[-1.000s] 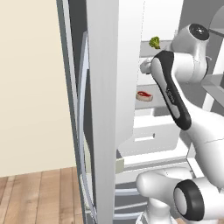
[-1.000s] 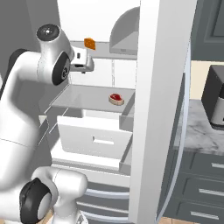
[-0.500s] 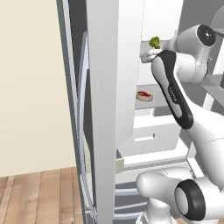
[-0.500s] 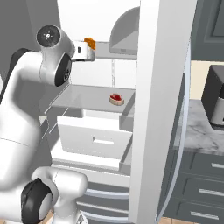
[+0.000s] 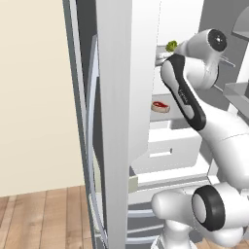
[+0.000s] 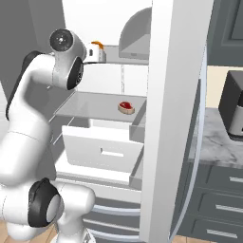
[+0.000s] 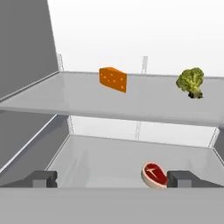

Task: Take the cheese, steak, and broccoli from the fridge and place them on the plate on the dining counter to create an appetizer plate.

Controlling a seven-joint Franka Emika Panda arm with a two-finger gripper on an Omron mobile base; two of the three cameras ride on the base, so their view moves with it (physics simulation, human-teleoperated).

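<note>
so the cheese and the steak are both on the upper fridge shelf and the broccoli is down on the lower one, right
Not quite. In the hand view, the broccoli shares the upper shelf with the cheese, the two set well apart. The steak is the one lying alone on the lower shelf. So swap steak and broccoli; the cheese is on the upper fridge shelf as you said.

No readable text — no labels, no brands.

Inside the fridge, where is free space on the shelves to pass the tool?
Upper shelf: bare left of the cheese and between it and the broccoli. Lower shelf: bare left of the steak; its right side is crowded.
</note>
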